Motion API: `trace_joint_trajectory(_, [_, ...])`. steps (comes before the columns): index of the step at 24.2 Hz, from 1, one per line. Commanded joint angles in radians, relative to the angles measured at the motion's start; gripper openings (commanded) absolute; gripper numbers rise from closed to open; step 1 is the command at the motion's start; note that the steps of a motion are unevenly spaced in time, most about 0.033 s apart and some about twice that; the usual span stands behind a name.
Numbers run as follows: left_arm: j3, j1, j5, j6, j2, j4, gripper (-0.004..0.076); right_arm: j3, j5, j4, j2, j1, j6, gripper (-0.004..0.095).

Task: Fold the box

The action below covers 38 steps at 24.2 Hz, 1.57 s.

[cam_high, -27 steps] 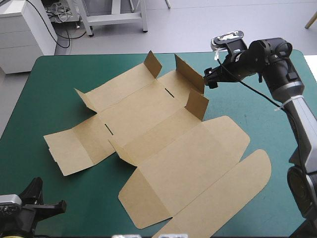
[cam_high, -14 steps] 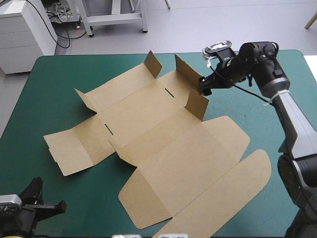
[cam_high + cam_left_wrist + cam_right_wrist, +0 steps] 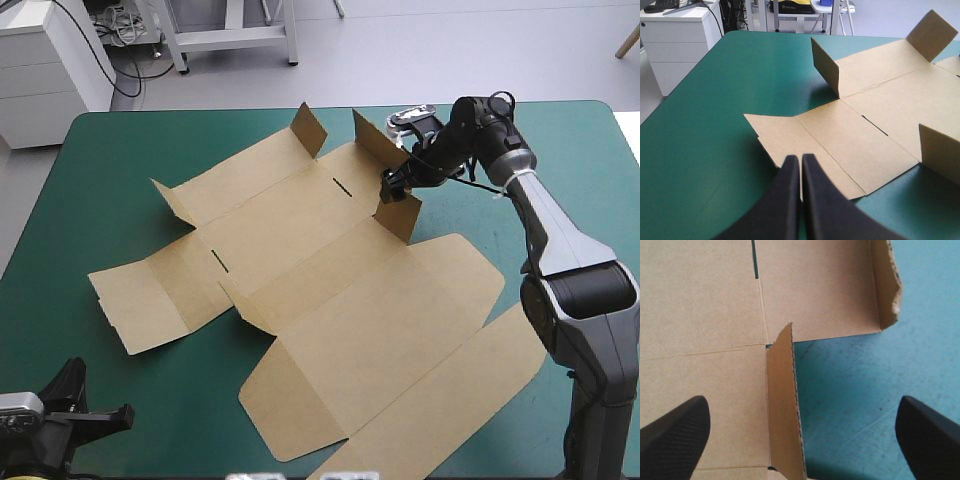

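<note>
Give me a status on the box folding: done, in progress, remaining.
Done: little. The box lies mostly flat; only its small corner flaps and the long flap at its far right end stand up. In hand: the right claw, open, straddles one raised flap at the far right corner. The left claw is shut, idle off the box's near left side. Left: raising and tucking all the walls; the lid lies flat.

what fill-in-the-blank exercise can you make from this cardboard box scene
1. The right gripper is ___, its black fingers either side of a raised flap of the cut brown cardboard box.
2. The left gripper, by the table's near left corner, is ___.
3. The table cover beneath the box is ___ in colour.
Missing words: open; shut; teal-green.
</note>
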<state>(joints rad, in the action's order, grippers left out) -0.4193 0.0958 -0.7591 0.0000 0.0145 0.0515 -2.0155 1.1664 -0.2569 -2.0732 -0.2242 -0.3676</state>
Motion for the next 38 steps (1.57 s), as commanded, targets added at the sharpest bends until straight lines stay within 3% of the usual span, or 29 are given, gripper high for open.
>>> trace_joint_trajectory(1, [-0.023,-0.006,0.083,-0.007,0.011,0.009,-0.0008,-0.039,-0.001,-0.038,0.033,0.006,-0.016,0.0924])
trace_joint_trajectory(11, [-0.023,-0.006,0.083,-0.007,0.011,0.009,-0.0008,-0.028,0.003,-0.041,0.024,0.006,-0.015,0.092])
trace_joint_trajectory(14, [-0.023,-0.006,0.083,-0.007,0.011,0.009,-0.0008,-0.028,0.003,-0.048,0.024,0.006,-0.007,0.0866])
trace_joint_trajectory(16, [-0.023,-0.006,0.083,-0.007,0.011,0.009,-0.0008,-0.028,0.003,-0.06,0.024,0.006,0.005,0.0801])
trace_joint_trajectory(20, [-0.023,-0.006,0.083,-0.007,0.011,0.009,-0.0008,-0.028,0.005,-0.057,0.024,-0.007,0.017,0.0519])
trace_joint_trajectory(23, [-0.023,-0.006,0.083,-0.007,0.011,0.009,-0.0008,-0.028,0.005,-0.031,0.024,-0.023,0.019,0.0411])
trace_joint_trajectory(29, [-0.023,-0.006,0.083,0.0,0.011,0.009,-0.0008,-0.016,0.005,-0.017,0.024,-0.025,0.026,0.048])
trace_joint_trajectory(33, [-0.023,-0.006,0.083,0.0,0.011,0.013,-0.0008,0.048,0.005,-0.017,0.024,-0.025,0.02,0.0592])
trace_joint_trajectory(38, [-0.023,-0.006,0.083,0.0,0.011,0.013,-0.0008,0.078,0.003,-0.023,0.024,-0.025,-0.002,0.0607])
